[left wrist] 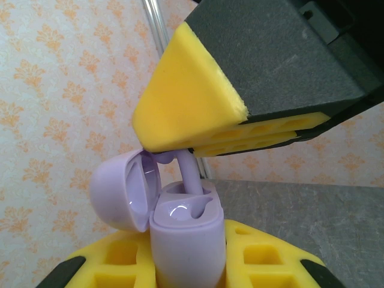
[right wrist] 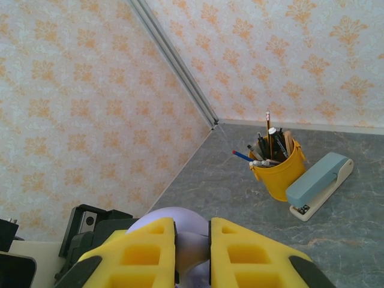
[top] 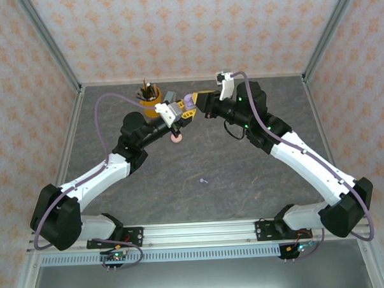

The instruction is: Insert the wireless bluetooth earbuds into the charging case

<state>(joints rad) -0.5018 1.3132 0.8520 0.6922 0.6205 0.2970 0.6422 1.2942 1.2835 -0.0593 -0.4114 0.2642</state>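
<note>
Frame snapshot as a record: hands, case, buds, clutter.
left hand: shut on the charging case, held upright
case lid: open
right hand: shut on a lilac earbud, stem down in a case socket
loose earbud: lilac, lying on the table
pink disc: on the table, on the near side of the hands
background: pen cup and stapler side by side

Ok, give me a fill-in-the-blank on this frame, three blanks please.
1. The left gripper holds the charging case with its lid ____.
2. The right gripper pinches a ____ earbud at the case's mouth.
3. The pens stand in a ____ cup beside the stapler.
Missing words: open, lilac, yellow.
</note>
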